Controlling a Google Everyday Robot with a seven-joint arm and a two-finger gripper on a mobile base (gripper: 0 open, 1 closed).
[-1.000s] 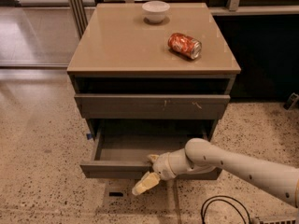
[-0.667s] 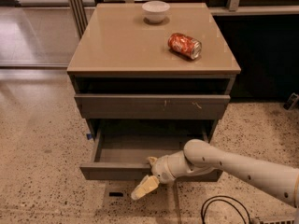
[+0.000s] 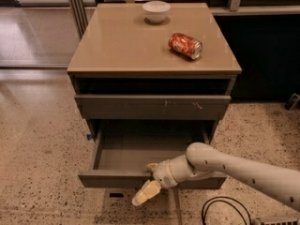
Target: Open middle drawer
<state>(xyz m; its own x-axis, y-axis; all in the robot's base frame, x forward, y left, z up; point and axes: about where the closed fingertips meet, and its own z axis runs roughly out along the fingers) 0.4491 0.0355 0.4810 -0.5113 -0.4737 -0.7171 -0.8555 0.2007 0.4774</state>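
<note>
The middle drawer [image 3: 112, 178] is pulled out from the cabinet. Its dark grey front faces me, and the grey tray [image 3: 136, 154] inside shows. A small blue bit [image 3: 89, 136] sits at its left end. My gripper [image 3: 149, 179] is at the middle of the drawer's front lip. One finger [image 3: 151, 166] hooks inside over the lip. The other pale finger [image 3: 144, 194] hangs down outside the front. The white arm reaches in from the lower right.
Above is the wider drawer front with pale scratches [image 3: 140, 107], shut. On the cabinet top [image 3: 122, 46] lie a red can [image 3: 185, 46] on its side and a white bowl [image 3: 156, 11]. A black cable [image 3: 220, 212] lies on the speckled floor at lower right.
The middle drawer has slid a little further out toward me, and the gripper has moved with it, down in the view.
</note>
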